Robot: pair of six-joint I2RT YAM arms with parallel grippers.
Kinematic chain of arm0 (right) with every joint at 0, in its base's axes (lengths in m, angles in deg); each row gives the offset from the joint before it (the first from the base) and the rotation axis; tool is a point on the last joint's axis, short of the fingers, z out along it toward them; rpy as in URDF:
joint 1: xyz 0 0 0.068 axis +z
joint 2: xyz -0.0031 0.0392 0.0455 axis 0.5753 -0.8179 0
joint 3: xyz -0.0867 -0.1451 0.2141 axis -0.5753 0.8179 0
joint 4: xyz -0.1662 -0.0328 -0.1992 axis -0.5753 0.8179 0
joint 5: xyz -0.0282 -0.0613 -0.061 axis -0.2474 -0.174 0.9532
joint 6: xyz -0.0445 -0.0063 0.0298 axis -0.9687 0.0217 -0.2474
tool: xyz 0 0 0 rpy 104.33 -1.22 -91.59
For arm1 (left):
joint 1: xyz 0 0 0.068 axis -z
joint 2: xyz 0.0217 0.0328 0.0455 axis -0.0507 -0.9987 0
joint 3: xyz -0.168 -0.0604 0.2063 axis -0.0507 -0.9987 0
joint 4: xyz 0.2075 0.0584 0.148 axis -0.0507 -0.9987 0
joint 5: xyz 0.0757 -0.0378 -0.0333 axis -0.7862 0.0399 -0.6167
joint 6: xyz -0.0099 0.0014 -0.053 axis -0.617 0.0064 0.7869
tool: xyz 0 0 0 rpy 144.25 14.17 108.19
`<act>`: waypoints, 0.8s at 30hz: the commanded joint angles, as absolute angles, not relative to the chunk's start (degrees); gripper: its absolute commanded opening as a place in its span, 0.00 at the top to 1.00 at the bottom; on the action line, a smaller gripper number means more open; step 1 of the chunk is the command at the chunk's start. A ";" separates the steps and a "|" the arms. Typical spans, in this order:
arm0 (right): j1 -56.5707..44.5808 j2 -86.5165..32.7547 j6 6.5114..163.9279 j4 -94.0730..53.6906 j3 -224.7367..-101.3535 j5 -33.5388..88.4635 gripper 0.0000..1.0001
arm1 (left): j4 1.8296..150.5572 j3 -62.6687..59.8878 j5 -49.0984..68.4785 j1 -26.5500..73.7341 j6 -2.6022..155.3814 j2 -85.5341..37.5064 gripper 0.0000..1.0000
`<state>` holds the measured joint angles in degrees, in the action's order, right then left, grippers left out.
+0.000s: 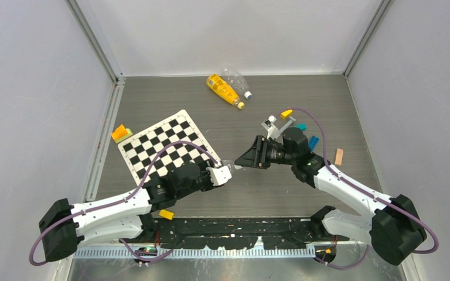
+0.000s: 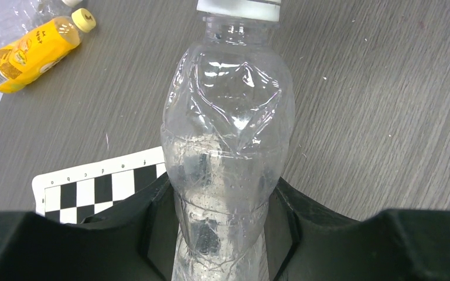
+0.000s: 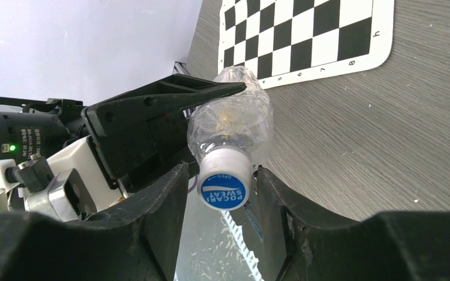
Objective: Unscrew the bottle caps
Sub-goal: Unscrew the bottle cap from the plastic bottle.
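L jaws grip bottle (image 2: 228,134) horiz, cap (image 3: 223,180) toward R jaws

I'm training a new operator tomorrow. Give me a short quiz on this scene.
1. True or false: the left gripper holds a clear bottle by its body.
2. What sits between the right gripper's fingers? A) a yellow cap B) that bottle's blue-topped cap C) a toy block
3. How many other bottles are in view?
Key: 1 true. 2 B. 3 two: a yellow bottle and a second clear bottle.
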<state>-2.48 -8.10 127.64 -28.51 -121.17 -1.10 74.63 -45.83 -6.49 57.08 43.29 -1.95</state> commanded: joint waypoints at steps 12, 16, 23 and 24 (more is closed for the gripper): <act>-2.69 -6.48 124.08 -28.04 -121.29 -3.26 0.52 | 77.18 -45.29 -6.32 57.21 43.21 -0.94 0.97; -2.71 -5.87 122.97 -27.23 -121.26 -3.45 0.54 | 77.04 -45.02 -6.28 57.21 43.78 -1.40 0.97; -2.68 -5.03 121.07 -26.61 -121.16 -2.00 0.90 | 76.90 -44.96 -3.83 57.21 44.22 -1.02 0.97; -2.69 -4.82 119.77 -26.44 -121.16 -2.08 0.97 | 76.90 -44.91 -3.24 57.21 44.42 -0.85 0.97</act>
